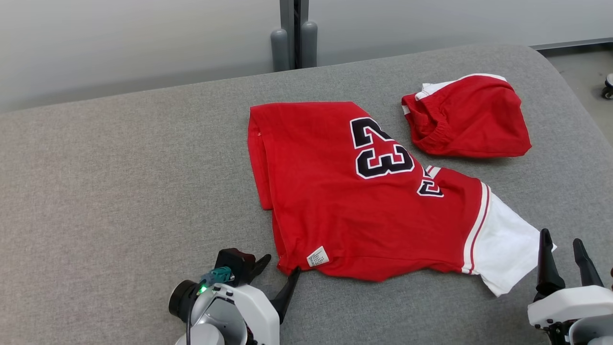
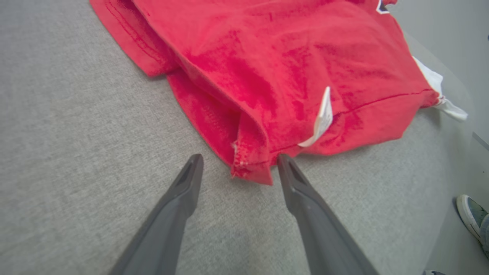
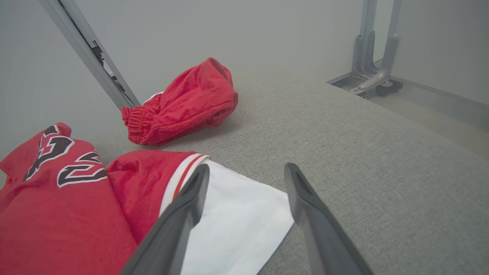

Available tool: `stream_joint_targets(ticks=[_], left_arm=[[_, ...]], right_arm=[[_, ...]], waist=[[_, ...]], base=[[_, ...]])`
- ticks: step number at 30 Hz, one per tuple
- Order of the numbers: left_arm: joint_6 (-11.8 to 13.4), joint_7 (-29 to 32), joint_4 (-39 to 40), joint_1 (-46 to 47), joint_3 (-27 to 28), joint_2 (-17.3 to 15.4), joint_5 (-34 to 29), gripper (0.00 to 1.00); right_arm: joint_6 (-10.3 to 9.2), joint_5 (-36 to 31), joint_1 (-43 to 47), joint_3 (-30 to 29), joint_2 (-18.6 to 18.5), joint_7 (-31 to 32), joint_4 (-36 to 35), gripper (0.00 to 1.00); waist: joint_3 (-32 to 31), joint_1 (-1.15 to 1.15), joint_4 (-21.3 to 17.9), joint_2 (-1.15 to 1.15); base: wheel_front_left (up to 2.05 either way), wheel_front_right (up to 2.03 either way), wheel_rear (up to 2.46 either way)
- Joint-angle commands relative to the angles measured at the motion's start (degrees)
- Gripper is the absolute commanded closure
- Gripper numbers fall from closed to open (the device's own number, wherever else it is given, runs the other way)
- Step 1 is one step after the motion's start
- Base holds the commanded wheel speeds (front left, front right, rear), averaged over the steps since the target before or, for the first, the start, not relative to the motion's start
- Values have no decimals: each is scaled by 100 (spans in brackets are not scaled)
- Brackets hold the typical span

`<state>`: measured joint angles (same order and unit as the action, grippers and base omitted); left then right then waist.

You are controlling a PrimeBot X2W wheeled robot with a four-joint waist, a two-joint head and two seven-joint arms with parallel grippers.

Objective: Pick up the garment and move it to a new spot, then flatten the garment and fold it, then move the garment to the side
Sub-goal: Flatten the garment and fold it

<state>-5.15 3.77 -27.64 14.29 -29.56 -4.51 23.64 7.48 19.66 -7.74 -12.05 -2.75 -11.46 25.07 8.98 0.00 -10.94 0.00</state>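
Garment (image 1: 354, 201), soft red knit, lies folded flat; left gripper (image 1: 281, 265) and right gripper (image 1: 561, 237) gape empty.

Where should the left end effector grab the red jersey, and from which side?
Grip the jersey at its near hem corner, beside the white label, coming in low from the robot's side. That corner juts toward the open left end effector, between its fingertips, layers stacked, so a short push forward should catch them.
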Motion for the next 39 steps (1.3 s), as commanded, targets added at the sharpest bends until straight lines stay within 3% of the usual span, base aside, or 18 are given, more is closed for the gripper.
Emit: stream_joint_targets(ticks=[1, 2, 3, 4, 5, 6, 13, 23, 32, 39], left_arm=[[14, -16, -17, 83, 19, -24, 30, 0], [23, -21, -22, 102, 24, -22, 43, 4], [25, -28, -24, 118, 30, -18, 59, 45], [25, -38, -25, 127, 35, -13, 72, 62], [16, -33, -24, 127, 29, -8, 97, 86], [-2, -32, -16, 110, 18, -2, 133, 100], [-128, -131, 388, -105, 69, -29, 531, 100], [-202, 279, 1252, -90, 268, -882, 918, 100], [77, 452, 1343, -318, 849, -1549, 1151, 100], [335, 426, 1397, -744, 1237, -1852, 1356, 100]], right_arm=[[4, -32, -73, -9, -31, -50, 20, 0], [4, -39, -71, -9, -31, -39, 21, 0], [4, -47, -67, -8, -30, -40, 23, 0], [4, -61, -62, -8, -30, -37, 24, 0], [4, -80, -55, -11, -31, -33, 24, 0], [4, -91, -46, -13, -31, -27, 25, 0], [4, -220, 16, -56, -30, 11, -8, 0], [4, -329, 67, -1, -31, 112, -72, 0], [4, -341, 87, 65, -31, 154, -123, 0], [4, -297, 79, 36, -31, 135, -98, 0]], waist=[[2, 0, -1, 0], [4, 0, 3, 0], [5, 0, 9, 0], [2, 0, 18, 0], [0, 0, 28, 0], [-5, 0, 40, 0], [-71, 0, 162, 0], [-126, 0, 465, 0], [-111, 0, 507, 0], [-69, 0, 524, 0]], base=[[0, 0, 0], [0, 0, 0], [0, 0, 0], [0, 0, 0], [0, 0, 0], [0, 0, 0], [0, 0, 0], [0, 0, 0], [0, 0, 0], [0, 0, 0]])
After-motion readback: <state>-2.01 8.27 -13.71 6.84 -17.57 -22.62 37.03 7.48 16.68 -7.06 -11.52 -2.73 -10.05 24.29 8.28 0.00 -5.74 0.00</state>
